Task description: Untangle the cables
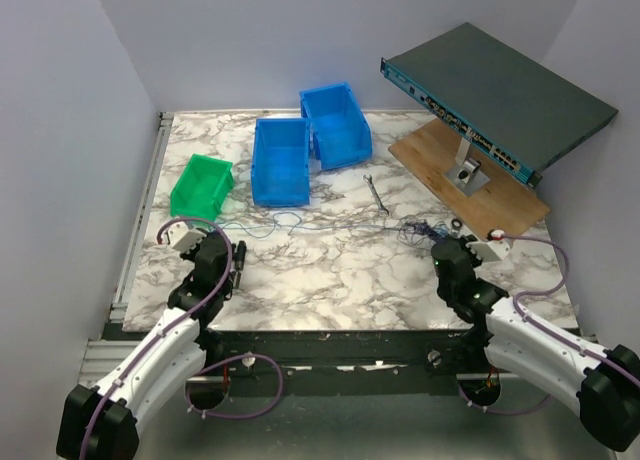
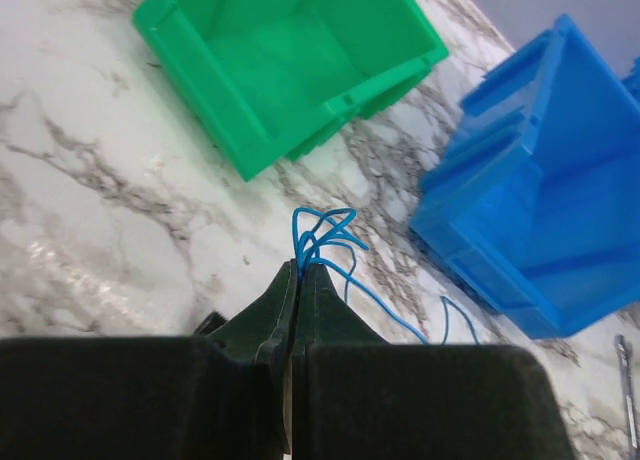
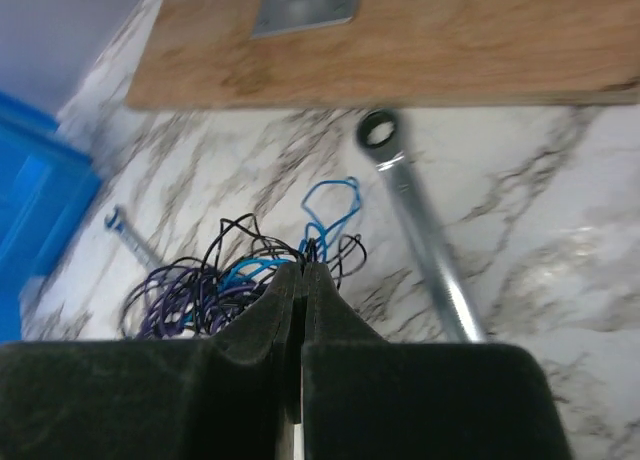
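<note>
Left wrist view: left gripper (image 2: 298,268) pinched shut on blue strands of the cables (image 2: 325,230), which fan out just past its tips toward the green bin (image 2: 290,70).
Right wrist view: right gripper (image 3: 303,265) clamped on the cables' dark, tangled end; wrench (image 3: 420,230) just to its right.
Why held so: each arm appears to anchor one end, ready to draw the tangle apart.
Long axis: strands run left to right between the grippers.

So on the table (image 1: 330,270): three bins back-left, left bin (image 1: 202,185), middle bin (image 1: 280,160), and the rear bin (image 1: 336,125) touching it behind-right. A wrench (image 1: 377,195) lies right of those. Back-right there's a board (image 1: 430,160) with a network switch (image 1: 500,95) propped on it. The cables (image 1: 410,230) run across the middle between the left gripper (image 2: 298,268) and the right gripper (image 3: 303,265), bunched by the right one. A second wrench (image 3: 415,230) lies just right of the bunch.
</note>
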